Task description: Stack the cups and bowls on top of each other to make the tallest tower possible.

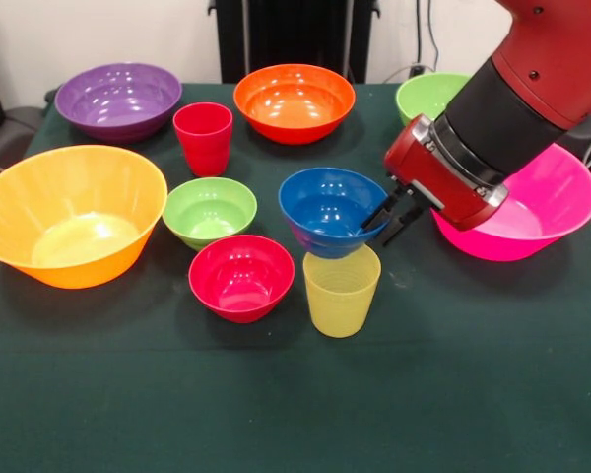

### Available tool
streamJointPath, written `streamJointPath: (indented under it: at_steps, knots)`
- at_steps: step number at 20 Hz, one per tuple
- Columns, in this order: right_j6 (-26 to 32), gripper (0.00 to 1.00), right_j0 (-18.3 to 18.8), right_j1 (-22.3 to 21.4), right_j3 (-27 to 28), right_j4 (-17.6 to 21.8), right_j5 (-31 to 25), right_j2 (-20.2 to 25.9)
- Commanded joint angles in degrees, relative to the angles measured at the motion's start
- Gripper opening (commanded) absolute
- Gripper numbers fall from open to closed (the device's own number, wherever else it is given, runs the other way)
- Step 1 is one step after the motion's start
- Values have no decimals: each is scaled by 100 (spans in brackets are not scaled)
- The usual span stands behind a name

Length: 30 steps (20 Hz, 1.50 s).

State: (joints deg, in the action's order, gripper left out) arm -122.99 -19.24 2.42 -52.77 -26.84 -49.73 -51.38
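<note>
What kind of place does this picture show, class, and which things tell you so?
Probably a robotics lab or test bench: a red robot arm's gripper works over a cloth-covered table set with plastic bowls, and cables run along the back wall.

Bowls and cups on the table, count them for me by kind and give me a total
Bowls: 8 (purple, orange, green at the back, pink, orange-yellow, small green, small red, blue)
Cups: 2 (red, yellow)
Total: 10
</note>
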Motion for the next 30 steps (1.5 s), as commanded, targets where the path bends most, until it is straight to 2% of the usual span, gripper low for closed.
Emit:
streamJointPath:
  at_steps: [1,20,30]
  knots:
    - [-870,0,-151,-37,-487,73,506,980]
    - [-877,0,-88,-54,-677,70,1045,1196]
    - [-951,0,-95,-27,-606,20,978,1187]
